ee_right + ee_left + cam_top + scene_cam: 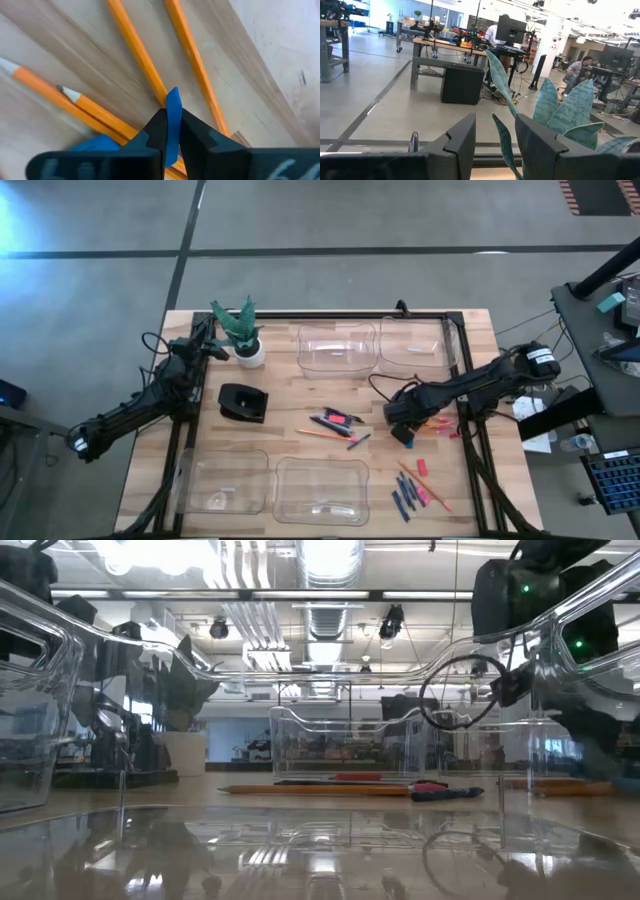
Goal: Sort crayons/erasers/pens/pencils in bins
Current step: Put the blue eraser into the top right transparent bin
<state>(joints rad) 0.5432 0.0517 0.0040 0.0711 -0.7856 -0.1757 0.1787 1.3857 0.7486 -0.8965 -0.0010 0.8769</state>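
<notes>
At the table's far left corner the left gripper point(212, 343) waits beside a potted plant point(243, 336), its fingers point(462, 142) apart with nothing between them; a small black box-like object point(242, 402) sits on the wood just in front of the pot. Along the near edge stand two of the clear bins point(225, 480), side by side, and two more point(338, 346) stand along the far edge, right of the plant; what any of them holds is hard to make out through the plastic. In the middle of the table, between those rows, lies a loose cluster of black pens point(331, 423), a pink eraser point(338, 417) and one orange pencil point(322, 434). Further right, the right gripper point(403, 434) is low over the wood, jaws clamped on a blue piece, probably an eraser point(173, 122), that sticks out past the fingertips; in the right wrist view orange pencils point(137, 52) lie on the boards directly beneath it. To the right and nearer the front edge lie several dark-blue crayons point(405, 498), one more pencil point(422, 485) and a red eraser point(421, 467).
</notes>
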